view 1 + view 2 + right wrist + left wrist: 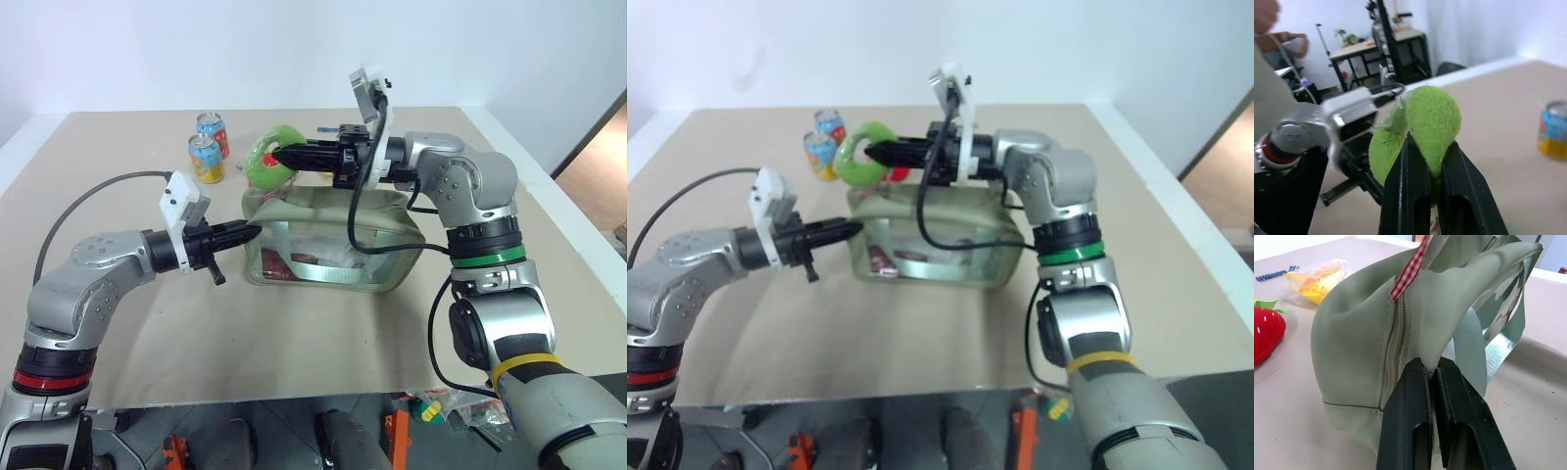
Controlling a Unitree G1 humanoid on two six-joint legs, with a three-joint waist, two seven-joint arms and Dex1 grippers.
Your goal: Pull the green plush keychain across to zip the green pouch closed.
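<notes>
The pouch (328,240) sits mid-tabletop (294,352), its clear side window facing the robot. The left hand (253,230) is clenched on the fabric at the pouch's left end, beside the zipper (1393,352). The right hand (277,157) reaches in level from the right and pinches the keychain (265,162), holding it above the pouch's left end. Two cans (208,147) stand just behind. A strawberry plush (1266,335) and a yellow packet (1320,276) lie behind the pouch, seemingly near its far side.
</notes>
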